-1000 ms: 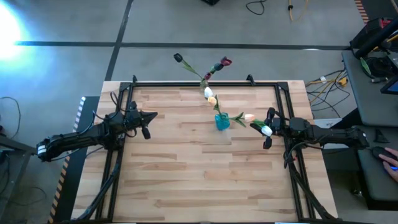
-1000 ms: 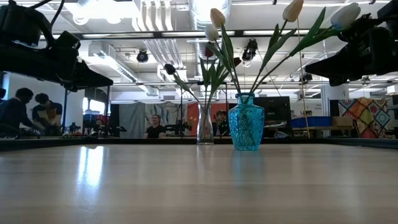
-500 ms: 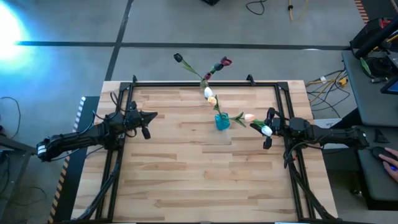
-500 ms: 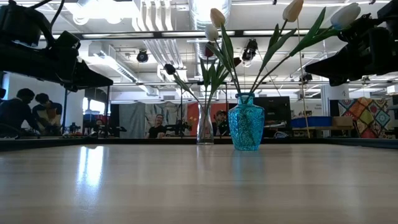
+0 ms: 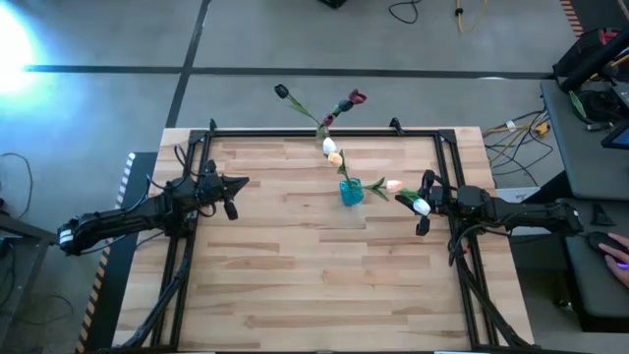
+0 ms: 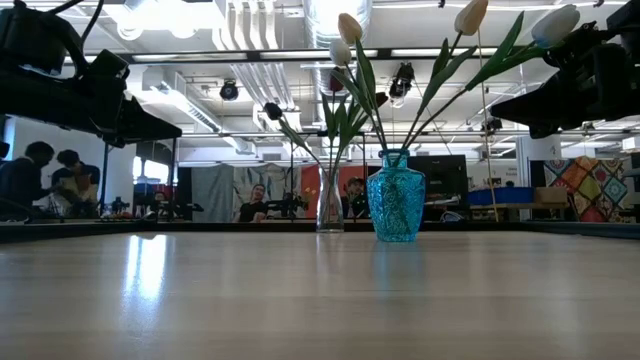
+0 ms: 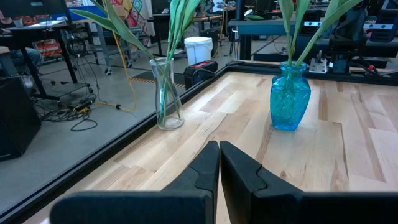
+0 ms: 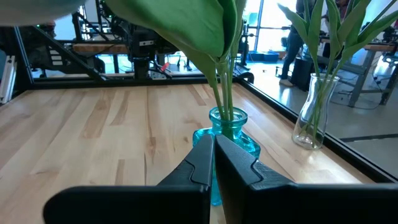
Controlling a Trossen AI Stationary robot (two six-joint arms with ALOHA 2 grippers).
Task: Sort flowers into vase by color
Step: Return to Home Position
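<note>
Flowers point(image 6: 349, 27): pale heads in blue vase point(image 6: 396, 197), dark heads in clear vase point(image 6: 330, 205) at far edge; nothing has shifted lately, left gripper point(image 7: 219, 144) and right gripper point(image 8: 211, 140) pinched together, empty, parked apart, so sorting apparently finished.

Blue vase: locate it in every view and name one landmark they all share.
High view: blue vase in the table's far half, near mid-width.
Low view: right of centre.
Left wrist view: beyond the left hand, farther in from the edge than the clear glass vase.
Right wrist view: just past the right hand, partly hidden by it.
Shared landmark: the clear glass vase at the table's far edge.
</note>
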